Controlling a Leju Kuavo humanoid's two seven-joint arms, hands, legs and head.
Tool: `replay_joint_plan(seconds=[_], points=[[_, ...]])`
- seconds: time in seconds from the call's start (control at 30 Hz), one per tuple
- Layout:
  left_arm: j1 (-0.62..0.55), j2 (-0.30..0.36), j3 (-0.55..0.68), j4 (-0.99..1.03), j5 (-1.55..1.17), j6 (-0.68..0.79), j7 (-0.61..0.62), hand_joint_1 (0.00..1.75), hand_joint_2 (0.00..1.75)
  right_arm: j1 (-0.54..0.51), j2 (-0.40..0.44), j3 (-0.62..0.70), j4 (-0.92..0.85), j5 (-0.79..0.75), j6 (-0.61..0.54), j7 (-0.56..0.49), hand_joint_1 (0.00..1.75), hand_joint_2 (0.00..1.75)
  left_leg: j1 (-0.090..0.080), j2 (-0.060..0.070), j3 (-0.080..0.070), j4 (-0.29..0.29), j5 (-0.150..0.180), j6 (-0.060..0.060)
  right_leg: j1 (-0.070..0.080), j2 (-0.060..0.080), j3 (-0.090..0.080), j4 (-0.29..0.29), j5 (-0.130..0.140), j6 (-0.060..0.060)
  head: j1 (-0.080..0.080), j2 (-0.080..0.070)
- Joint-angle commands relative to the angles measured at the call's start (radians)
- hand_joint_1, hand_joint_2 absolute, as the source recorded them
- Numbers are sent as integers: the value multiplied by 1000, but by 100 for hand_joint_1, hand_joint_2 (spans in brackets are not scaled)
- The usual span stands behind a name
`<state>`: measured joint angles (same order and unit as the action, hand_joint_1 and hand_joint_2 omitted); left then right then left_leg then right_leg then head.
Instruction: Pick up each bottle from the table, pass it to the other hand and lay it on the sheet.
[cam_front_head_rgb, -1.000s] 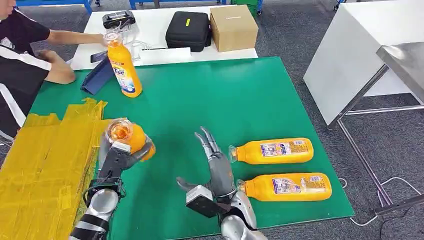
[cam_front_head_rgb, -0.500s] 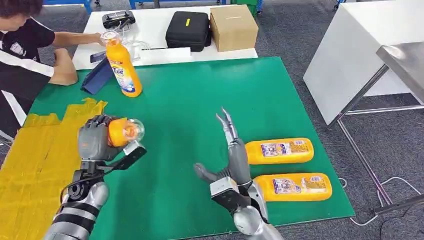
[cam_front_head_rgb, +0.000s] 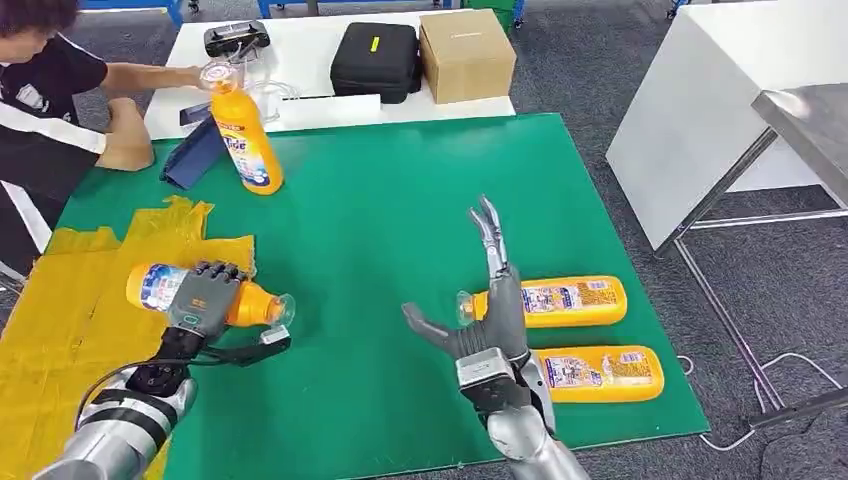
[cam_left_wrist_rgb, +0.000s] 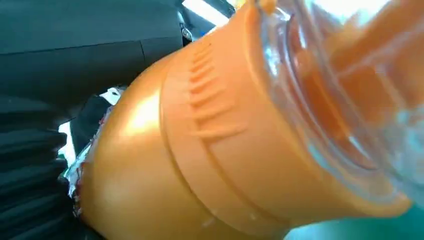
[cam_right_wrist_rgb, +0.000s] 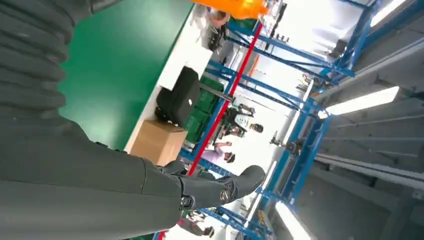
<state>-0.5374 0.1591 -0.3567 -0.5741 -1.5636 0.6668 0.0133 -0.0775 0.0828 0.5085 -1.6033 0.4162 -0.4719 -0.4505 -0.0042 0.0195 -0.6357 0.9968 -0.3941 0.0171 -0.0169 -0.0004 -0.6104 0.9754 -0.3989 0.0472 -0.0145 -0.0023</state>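
My left hand (cam_front_head_rgb: 200, 300) grips an orange bottle (cam_front_head_rgb: 158, 287) sideways, low over the edge of the yellow sheet (cam_front_head_rgb: 70, 320), its clear cap (cam_front_head_rgb: 278, 309) pointing right over the green mat. The left wrist view shows that bottle's orange neck (cam_left_wrist_rgb: 210, 165) close up. My right hand (cam_front_head_rgb: 485, 320) stands open with fingers pointing up, holding nothing, just left of two orange bottles lying on the mat: one (cam_front_head_rgb: 550, 301) farther, one (cam_front_head_rgb: 590, 372) nearer. A fourth orange bottle (cam_front_head_rgb: 243, 135) stands upright at the mat's far left, with a person's hand (cam_front_head_rgb: 200, 76) on its cap.
A person (cam_front_head_rgb: 45, 100) sits at the far left of the green mat (cam_front_head_rgb: 400, 200). Behind the mat a white table carries a black case (cam_front_head_rgb: 377, 60), a cardboard box (cam_front_head_rgb: 466, 53) and small items. A blue folder (cam_front_head_rgb: 193, 155) lies near the upright bottle. A white table (cam_front_head_rgb: 700, 110) stands right.
My left hand has turned the bottle from cap-toward-me to lying sideways and lowered it toward the sheet. My right hand has moved right and up, nearer the two lying bottles.
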Motion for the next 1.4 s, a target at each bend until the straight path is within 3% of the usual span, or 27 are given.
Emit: replay_joint_plan(seconds=[0.03, 0.13, 0.47, 0.5, 0.53, 0.8, 0.9, 1.03, 1.13, 1.4], points=[[-74, -4, -28, 199, 61, -28, -29, 0, 175, -22, -44, -11, 5, 2, -6, 0, 0, 175, 2, -2, 5, 0, -2, -1, 1, 0, 6, -1, -2, -2, 0, 0], [-59, -59, 89, 175, 221, -49, -127, 0, 175, -16, -48, -7, 1, 69, -5, 27, 0, 175, 2, -2, 5, 0, -2, -1, 1, 0, 6, -1, -1, -2, 0, 0], [-56, -63, 93, 158, 224, -51, -120, 0, 175, -14, -52, -4, -1, 89, -5, 33, 0, 175, 2, -4, 6, 0, -2, -1, 2, -2, 7, -1, -2, -2, 0, 0], [-30, -113, 224, 65, 431, -131, -219, 0, 175, -18, -80, 0, 19, 263, 32, 139, 0, 175, 1, -4, 5, 0, -1, -1, 1, -3, 6, -1, -2, -2, 0, 0], [3, -124, 250, -9, 492, -179, -247, 0, 175, -8, -89, -20, 14, 268, 59, 161, 0, 175, 1, -3, 5, 0, -1, -1, 1, -2, 5, -1, -1, -1, 0, 0], [102, -124, 259, -203, 588, -274, -263, 0, 175, -7, -133, -49, 34, 386, 135, 223, 0, 175, 0, -2, 4, 0, -2, 0, 0, -1, 5, -1, -1, -1, 0, 0], [175, -126, 268, -337, 683, -337, -307, 0, 175, -8, -188, -75, 45, 383, 214, 246, 0, 175, 0, -2, 5, 0, -1, 0, 0, -1, 6, -2, -1, -1, 0, 0], [316, -147, 264, -657, 912, -492, -425, 0, 175, -22, -317, -126, 70, 526, 277, 312, 0, 175, 1, -2, 6, 1, -3, 0, 1, -1, 7, -2, -2, -1, 0, 0], [400, -173, 239, -890, 1072, -580, -478, 0, 175, -24, -412, -183, 88, 509, 342, 266, 0, 175, 1, -4, 5, 3, -4, 1, 1, -2, 8, -1, -3, 0, 0, 0], [514, -196, 178, -1096, 1190, -603, -538, 0, 175, -9, -512, -318, 107, 532, 401, 276, 0, 175, -2, -3, 2, 2, -4, 2, -2, -1, 5, -1, -2, 0, 0, 0]])
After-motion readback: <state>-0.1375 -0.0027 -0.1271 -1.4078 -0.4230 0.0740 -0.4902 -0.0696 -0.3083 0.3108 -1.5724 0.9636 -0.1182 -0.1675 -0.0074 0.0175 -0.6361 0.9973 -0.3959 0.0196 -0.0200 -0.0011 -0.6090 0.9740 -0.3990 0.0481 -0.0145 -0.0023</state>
